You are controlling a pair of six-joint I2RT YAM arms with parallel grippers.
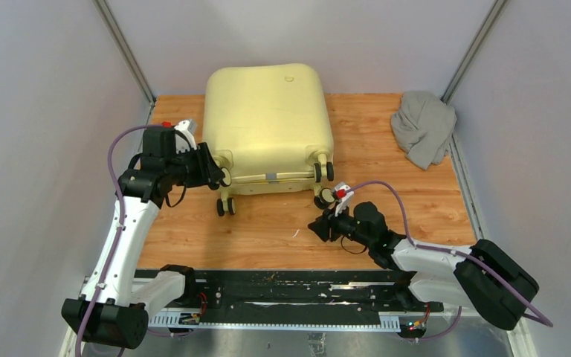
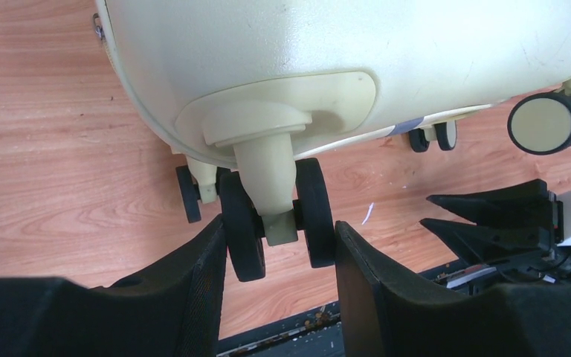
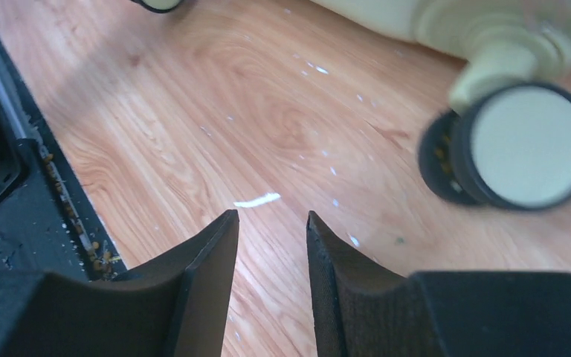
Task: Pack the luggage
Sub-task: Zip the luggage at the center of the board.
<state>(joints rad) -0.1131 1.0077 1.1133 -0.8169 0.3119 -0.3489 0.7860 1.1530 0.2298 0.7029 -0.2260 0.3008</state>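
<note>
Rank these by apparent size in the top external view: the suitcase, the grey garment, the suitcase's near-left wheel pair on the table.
1. pale yellow suitcase, by far the largest.
2. grey garment.
3. near-left wheel pair, clearly the smallest.
No close calls here.

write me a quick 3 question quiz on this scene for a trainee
1. True or false: the suitcase lies open.
2. What does the left gripper straddle? A a handle, B a wheel, C nothing.
3. Fill in: the cloth lies at the far ___ corner of the table.
Key: 1 false, it is shut; 2 B; 3 right.
</note>
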